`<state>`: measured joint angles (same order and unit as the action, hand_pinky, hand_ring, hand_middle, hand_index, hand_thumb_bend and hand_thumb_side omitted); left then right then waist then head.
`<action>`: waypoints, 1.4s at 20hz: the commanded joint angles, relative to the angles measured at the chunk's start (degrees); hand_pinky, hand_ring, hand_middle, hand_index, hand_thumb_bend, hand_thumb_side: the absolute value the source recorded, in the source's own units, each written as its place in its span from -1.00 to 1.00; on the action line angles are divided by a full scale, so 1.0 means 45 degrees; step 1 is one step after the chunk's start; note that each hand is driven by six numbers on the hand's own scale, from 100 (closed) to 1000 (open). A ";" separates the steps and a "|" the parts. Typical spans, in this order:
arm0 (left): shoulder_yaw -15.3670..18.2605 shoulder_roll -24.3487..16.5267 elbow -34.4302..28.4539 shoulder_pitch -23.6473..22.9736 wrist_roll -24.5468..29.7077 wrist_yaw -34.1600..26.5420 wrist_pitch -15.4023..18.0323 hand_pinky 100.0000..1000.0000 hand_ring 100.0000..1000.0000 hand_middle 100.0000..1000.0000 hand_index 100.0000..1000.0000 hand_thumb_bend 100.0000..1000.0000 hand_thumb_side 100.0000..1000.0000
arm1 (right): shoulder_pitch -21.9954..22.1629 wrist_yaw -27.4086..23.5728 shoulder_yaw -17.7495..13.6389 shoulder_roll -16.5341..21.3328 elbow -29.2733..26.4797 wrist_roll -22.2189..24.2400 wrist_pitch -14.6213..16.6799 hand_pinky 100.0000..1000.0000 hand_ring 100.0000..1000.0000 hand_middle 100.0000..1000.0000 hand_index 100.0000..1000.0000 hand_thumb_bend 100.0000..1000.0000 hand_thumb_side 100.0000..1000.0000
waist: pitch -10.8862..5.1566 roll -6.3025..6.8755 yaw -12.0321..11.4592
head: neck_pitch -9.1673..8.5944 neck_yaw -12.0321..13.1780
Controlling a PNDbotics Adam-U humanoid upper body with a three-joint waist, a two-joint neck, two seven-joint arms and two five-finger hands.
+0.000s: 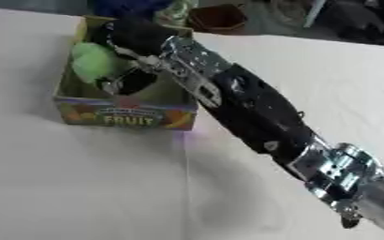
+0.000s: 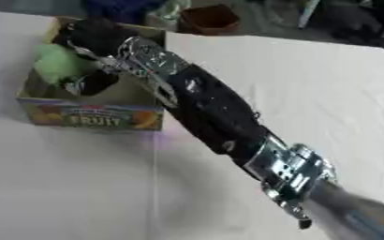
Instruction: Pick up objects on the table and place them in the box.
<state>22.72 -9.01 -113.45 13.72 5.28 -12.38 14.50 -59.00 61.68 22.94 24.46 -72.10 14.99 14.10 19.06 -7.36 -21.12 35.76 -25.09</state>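
Observation:
A cardboard box [image 1: 128, 115] printed "FRUIT" stands at the upper left of the white table. My right arm reaches from the lower right across the table into it. My right hand [image 1: 134, 40] is over the box's inside, its black fingers curled round a light green, rounded object [image 1: 93, 62] that is held up level with the box's left rim. Below the green object a dark finger [image 1: 134, 82] curls. My left hand shows in neither view.
Past the table's far edge stand a brown pot [image 1: 218, 18], something blue [image 1: 126, 7] and other clutter. The white tabletop [image 1: 80, 178] stretches in front of and to the right of the box.

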 commanded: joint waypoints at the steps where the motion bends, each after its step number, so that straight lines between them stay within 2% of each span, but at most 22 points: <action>1: 0.0016 -0.0116 -0.0255 0.0144 0.0031 0.0026 -0.0054 -0.23 -0.26 -0.17 0.12 -1.00 0.49 | -0.0250 0.0898 -0.0158 0.0203 -0.0248 -0.0009 0.0402 0.58 0.77 0.55 0.80 -0.70 0.24 | -0.0211 0.0103 0.0007 | -0.0059 -0.0007; 4: 0.0022 -0.0118 -0.0255 0.0147 0.0011 0.0030 -0.0061 -0.23 -0.26 -0.17 0.12 -1.00 0.49 | -0.0264 0.1386 -0.0213 0.0204 -0.0217 0.0062 0.0630 0.59 0.80 0.59 0.90 -0.25 0.17 | -0.0216 0.0093 -0.0004 | -0.0057 -0.0015; 5: 0.0020 -0.0121 -0.0255 0.0149 0.0011 0.0035 -0.0069 -0.23 -0.26 -0.17 0.12 -1.00 0.49 | -0.0296 0.1523 -0.0246 0.0217 -0.0212 0.0086 0.0670 0.59 0.80 0.60 0.92 -0.18 0.17 | -0.0220 0.0084 -0.0007 | -0.0053 -0.0021; 11: 0.0023 -0.0179 -0.0255 0.0173 -0.0003 0.0059 -0.0098 -0.23 -0.26 -0.18 0.12 -1.00 0.49 | -0.0492 0.2043 -0.0427 0.0271 -0.0216 -0.0079 0.0675 0.59 0.82 0.62 0.96 -0.05 0.20 | -0.0254 0.0010 -0.0033 | -0.0028 -0.0071; 14: 0.0032 -0.0185 -0.0255 0.0157 -0.0002 0.0068 -0.0108 -0.23 -0.26 -0.18 0.12 -1.00 0.49 | -0.0570 0.1732 -0.0531 0.0323 -0.0313 -0.0141 0.0606 0.60 0.81 0.60 0.95 -0.11 0.24 | -0.0261 0.0005 -0.0007 | -0.0026 -0.0060; 17: 0.0067 -0.0199 -0.0255 0.0131 -0.0023 0.0095 -0.0112 -0.23 -0.26 -0.18 0.12 -1.00 0.50 | -0.0563 0.0671 -0.0741 0.0481 -0.0839 -0.0171 0.0298 0.62 0.79 0.56 0.93 -0.18 0.29 | -0.0275 0.0011 0.0115 | -0.0007 0.0063; 20: 0.0120 -0.0221 -0.0255 0.0098 -0.0078 0.0130 -0.0118 -0.23 -0.26 -0.18 0.12 -1.00 0.50 | -0.0385 -0.0887 -0.0976 0.0948 -0.1971 -0.0084 -0.0235 0.64 0.78 0.52 0.91 -0.25 0.37 | -0.0314 0.0024 0.0254 | -0.0010 0.0310; 28: 0.0229 -0.0244 -0.0255 -0.0020 -0.0281 0.0176 -0.0092 -0.23 -0.26 -0.18 0.12 -1.00 0.49 | 0.0881 -0.5708 -0.2299 0.2792 -0.6210 -0.0144 -0.2836 0.66 0.72 0.44 0.89 -0.30 0.44 | -0.0452 0.0217 0.0666 | -0.0015 0.1127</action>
<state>23.20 -9.04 -113.45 13.54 4.37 -11.55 14.04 -54.32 39.49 14.35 34.21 -96.30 14.72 3.20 18.26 -6.96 -18.02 35.76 -20.55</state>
